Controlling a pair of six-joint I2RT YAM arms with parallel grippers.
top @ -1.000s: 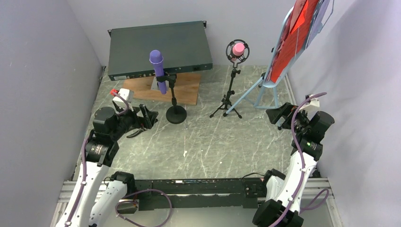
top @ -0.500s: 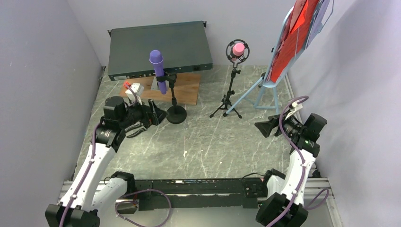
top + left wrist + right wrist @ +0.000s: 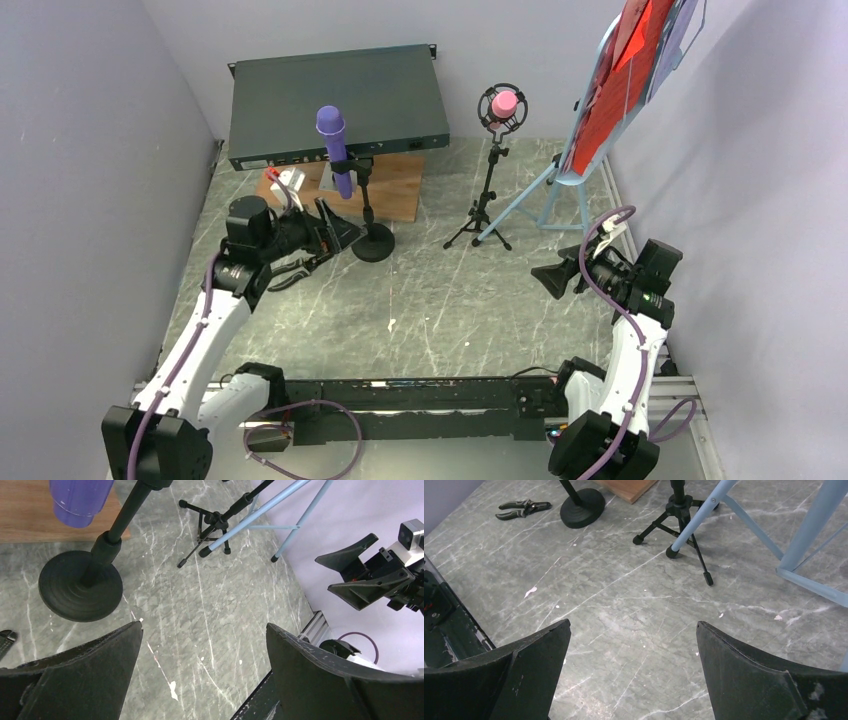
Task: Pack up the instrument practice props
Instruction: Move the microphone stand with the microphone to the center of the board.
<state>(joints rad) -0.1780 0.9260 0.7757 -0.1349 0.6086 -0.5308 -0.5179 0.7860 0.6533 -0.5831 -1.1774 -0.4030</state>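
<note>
A purple microphone (image 3: pixel 333 140) stands clipped in the black round-base holder (image 3: pixel 373 242). A pink microphone (image 3: pixel 503 103) sits atop the black tripod holder (image 3: pixel 480 215). At the back right, the light-blue music tripod (image 3: pixel 560 190) carries red music sheets (image 3: pixel 625 80). My left gripper (image 3: pixel 338 232) is open just left of the round base (image 3: pixel 80 585), with nothing between its fingers (image 3: pixel 204 626). Well above the floor, my right gripper (image 3: pixel 548 277) hangs open and empty (image 3: pixel 633 622), pointing left, short of the tripod holder's legs (image 3: pixel 676 510).
A dark green rack box (image 3: pixel 335 100) lies at the back, with a brown wooden board (image 3: pixel 395 195) in front of it. Black pliers (image 3: pixel 521 509) lie on the floor near the left arm. Purple walls close in on both sides.
My left gripper has moved right, up to the round base. My right gripper has swung left and down, away from the music tripod's foot. Both stayed open.
</note>
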